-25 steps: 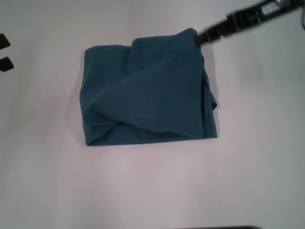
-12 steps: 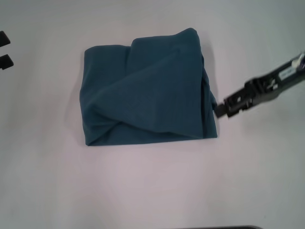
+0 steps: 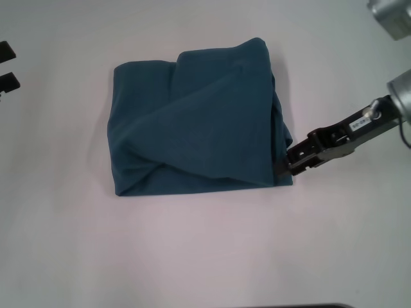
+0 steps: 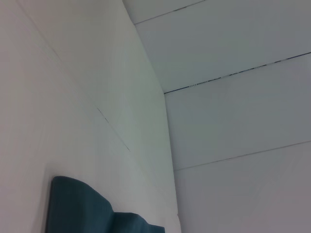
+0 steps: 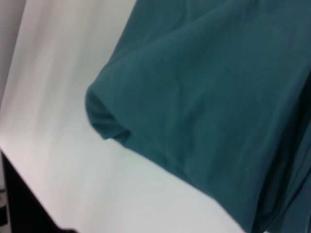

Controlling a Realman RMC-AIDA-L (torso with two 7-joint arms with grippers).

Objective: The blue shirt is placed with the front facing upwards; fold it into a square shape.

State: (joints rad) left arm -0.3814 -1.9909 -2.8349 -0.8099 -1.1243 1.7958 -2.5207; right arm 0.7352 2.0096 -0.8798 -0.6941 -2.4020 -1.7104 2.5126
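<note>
Right tool [image 3: 283, 168] — touching blue shirt [image 3: 192, 122].

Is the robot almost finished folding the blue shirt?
Nearly. The blue shirt is already a rough square bundle on the table. The right gripper is at its near right corner, where loose edges stick out. Tidying that side is left. The left gripper sits far off at the table's edge.

Blue shirt [image 3: 199, 122] folded, collar, label and chest print hidden inside the folds, right hand [image 3: 283, 168] fingertips at the shirt's near right corner, grip indiscernible, left hand [image 3: 6, 67] cut off by head view's edge, shirt cropped in both wrist views
</note>
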